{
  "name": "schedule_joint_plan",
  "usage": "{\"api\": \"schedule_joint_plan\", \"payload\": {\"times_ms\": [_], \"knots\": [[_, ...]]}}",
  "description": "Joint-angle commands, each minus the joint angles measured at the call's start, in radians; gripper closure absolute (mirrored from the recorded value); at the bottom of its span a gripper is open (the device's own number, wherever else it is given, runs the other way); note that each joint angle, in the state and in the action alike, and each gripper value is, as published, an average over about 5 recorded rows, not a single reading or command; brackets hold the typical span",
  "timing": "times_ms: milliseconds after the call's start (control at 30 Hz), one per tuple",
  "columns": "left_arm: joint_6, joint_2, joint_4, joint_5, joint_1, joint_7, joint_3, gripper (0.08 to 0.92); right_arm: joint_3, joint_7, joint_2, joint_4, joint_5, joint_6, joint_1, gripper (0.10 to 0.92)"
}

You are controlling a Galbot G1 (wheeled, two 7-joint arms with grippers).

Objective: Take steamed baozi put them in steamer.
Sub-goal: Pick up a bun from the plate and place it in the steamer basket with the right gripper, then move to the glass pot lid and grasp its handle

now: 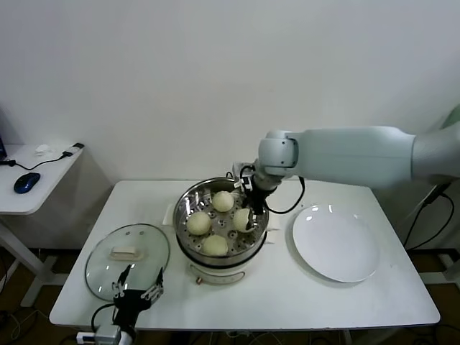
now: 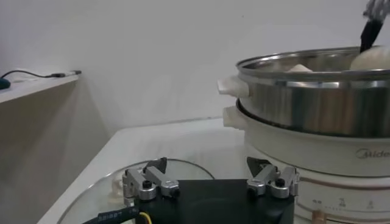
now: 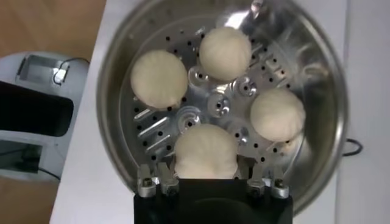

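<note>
The steamer (image 1: 188,203) is a shiny steel pot on a white base in the middle of the table. Three baozi (image 1: 223,201) (image 1: 198,223) (image 1: 214,245) lie loose on its perforated tray. My right gripper (image 1: 248,215) reaches down into the pot on its right side and is shut on the fourth baozi (image 1: 242,219), low on the tray. In the right wrist view the gripper (image 3: 207,165) flanks this bun (image 3: 206,149), both fingers touching it, and the other buns (image 3: 159,78) (image 3: 225,52) (image 3: 277,114) lie on the tray (image 3: 219,105). My left gripper (image 1: 136,291) is open and empty at the front left.
A flat white plate (image 1: 335,244) lies right of the steamer. The glass lid (image 1: 128,255) with a cream handle lies left of it, just beyond my left gripper (image 2: 207,165). The left wrist view shows the steamer wall (image 2: 317,103). A side table with a mouse (image 1: 26,182) stands far left.
</note>
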Motion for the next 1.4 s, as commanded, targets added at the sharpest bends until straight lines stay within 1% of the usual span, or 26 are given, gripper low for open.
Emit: {"api": "schedule_joint_plan", "payload": {"times_ms": [33,167,333,433,500,567,633,733,833,933,1000,1067,1133,1200,1267,1400], "knots": [[0.001,-0.001,0.0,-0.001,-0.002,0.0,0.002,0.177,-0.001,0.031,0.051,-0.061,-0.053,-0.023,-0.082,0.348],[-0.002,0.001,0.002,-0.001,0.001,0.001,0.0,0.177,0.011,0.025,0.058,-0.071,-0.034,0.001,-0.081,0.331],[-0.003,0.0,0.002,-0.003,0.001,0.0,0.0,0.177,0.016,-0.057,0.046,-0.083,0.013,0.103,-0.024,0.229],[-0.002,0.0,-0.002,-0.005,0.003,-0.001,-0.001,0.177,0.052,-0.107,-0.002,-0.082,0.036,0.161,0.021,0.206],[-0.002,0.001,-0.005,-0.005,0.007,-0.001,-0.003,0.177,0.122,-0.094,-0.059,-0.087,0.069,0.175,0.031,0.204],[-0.001,0.002,-0.009,-0.005,0.011,-0.001,-0.004,0.177,0.236,-0.008,-0.127,-0.092,0.104,0.169,-0.001,0.203],[0.0,0.002,-0.011,-0.004,0.014,-0.003,-0.006,0.177,0.39,0.138,-0.192,-0.097,0.116,0.165,-0.076,0.203],[0.001,0.002,-0.016,-0.009,0.016,-0.005,-0.008,0.177,0.603,0.35,-0.284,-0.103,0.075,0.18,-0.207,0.202],[-0.007,0.002,-0.022,-0.012,0.015,-0.008,-0.01,0.177,0.763,0.507,-0.394,-0.067,0.04,0.186,-0.325,0.203],[-0.03,0.001,-0.016,-0.001,0.004,-0.021,-0.012,0.177,0.978,0.647,-0.539,0.021,0.033,0.168,-0.525,0.203],[-0.047,0.003,-0.01,0.005,-0.007,-0.028,-0.015,0.177,1.115,0.709,-0.636,0.083,0.02,0.177,-0.699,0.203],[-0.058,0.008,-0.008,0.004,-0.017,-0.031,-0.021,0.177,1.285,0.74,-0.712,0.128,-0.032,0.22,-0.921,0.202],[-0.07,0.014,-0.008,0.003,-0.026,-0.032,-0.03,0.177,1.496,0.739,-0.748,0.153,-0.104,0.269,-1.174,0.202],[-0.086,0.019,-0.004,0.007,-0.038,-0.034,-0.04,0.177,1.747,0.731,-0.736,0.174,-0.16,0.319,-1.455,0.203],[-0.102,0.024,0.003,0.015,-0.05,-0.034,-0.049,0.177,1.945,0.728,-0.684,0.187,-0.193,0.379,-1.672,0.203],[-0.117,0.034,0.019,0.024,-0.071,-0.034,-0.059,0.177,2.17,0.714,-0.524,0.178,-0.243,0.552,-1.95,0.202]]}}
